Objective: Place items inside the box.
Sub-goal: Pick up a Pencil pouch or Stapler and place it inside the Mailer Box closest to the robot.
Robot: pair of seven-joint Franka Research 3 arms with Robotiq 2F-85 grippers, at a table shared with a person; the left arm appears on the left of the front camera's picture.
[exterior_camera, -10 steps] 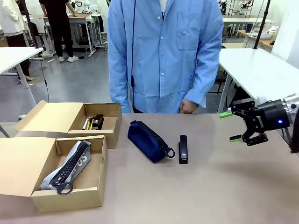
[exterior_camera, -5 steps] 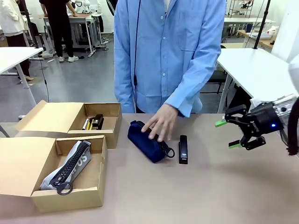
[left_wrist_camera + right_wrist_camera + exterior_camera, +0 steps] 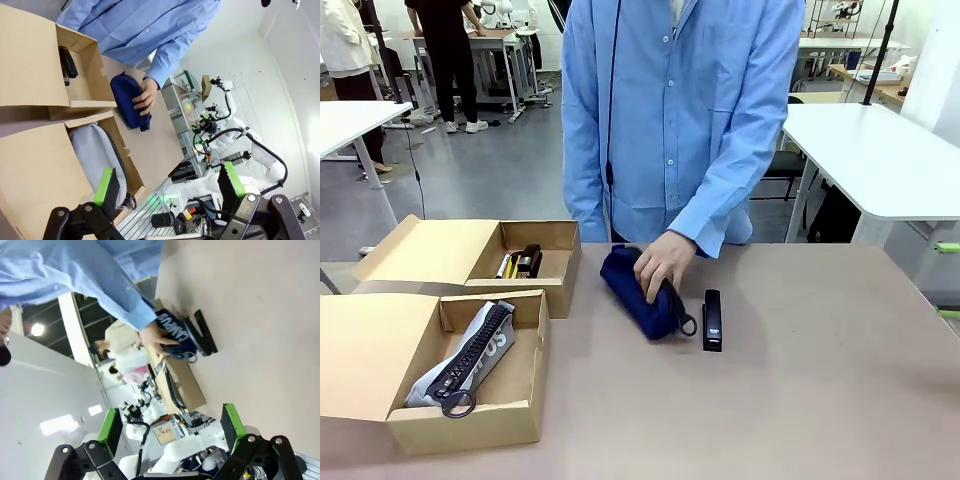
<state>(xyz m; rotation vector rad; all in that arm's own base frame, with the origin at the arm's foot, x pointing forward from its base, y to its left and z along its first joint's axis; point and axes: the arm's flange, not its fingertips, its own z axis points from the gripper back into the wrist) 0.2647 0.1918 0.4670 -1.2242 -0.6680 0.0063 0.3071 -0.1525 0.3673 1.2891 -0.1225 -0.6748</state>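
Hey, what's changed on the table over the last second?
The person's hand came down and took hold of the navy pouch, shifting it a little. The right claw, open, pulled back to the right edge of the table. The stapler, the near box with its grey pouch and the far box stayed put.

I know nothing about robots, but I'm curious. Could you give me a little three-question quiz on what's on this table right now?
1. Pick one. The person's hand rests on: A the navy pouch; B the black stapler; C the grey pouch.
2. True or false: the person is holding the grey pouch.
3. Fill in: the black stapler lies on the navy pouch's ____ side, by the robot's own left and right.
Key: 1 A. 2 False; the grey pouch lies in the near box. 3 right.
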